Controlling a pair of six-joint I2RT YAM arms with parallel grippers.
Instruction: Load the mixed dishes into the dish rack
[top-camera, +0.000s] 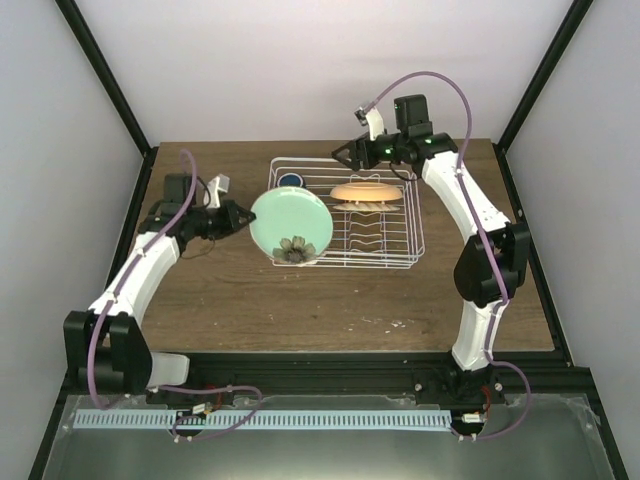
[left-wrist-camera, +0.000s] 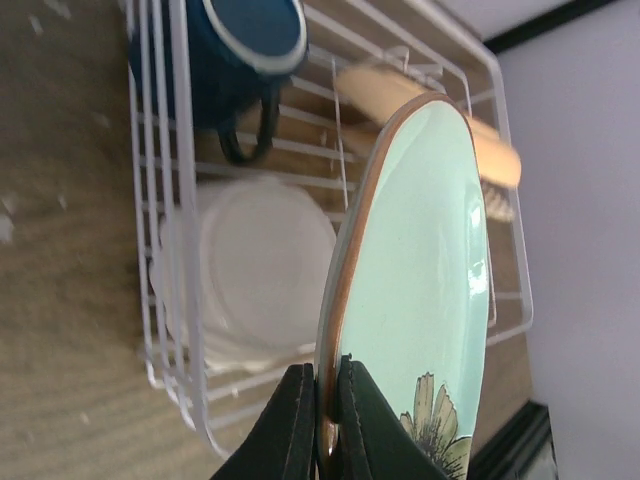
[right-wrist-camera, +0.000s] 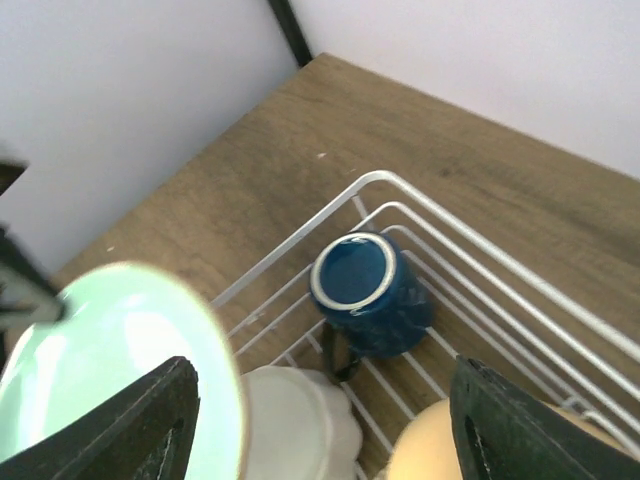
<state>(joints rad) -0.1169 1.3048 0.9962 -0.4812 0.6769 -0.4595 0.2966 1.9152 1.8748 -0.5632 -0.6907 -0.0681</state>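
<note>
Left gripper (left-wrist-camera: 325, 388) pinches the green plate (left-wrist-camera: 420, 260) by its rim, on edge at the rack (top-camera: 417, 225) side. Only the wrist views reveal the white dish (left-wrist-camera: 260, 270) beyond its fingers. Right gripper (right-wrist-camera: 322, 425) gapes wide above the back of the rack.

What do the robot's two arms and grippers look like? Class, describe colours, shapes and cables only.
Both the left arm and right arm have smooth white link shells joined by bulky black joints. A thin purple cable loops loosely along each arm. The left gripper and right gripper are black, each with two tapered, wedge-shaped fingers.
</note>
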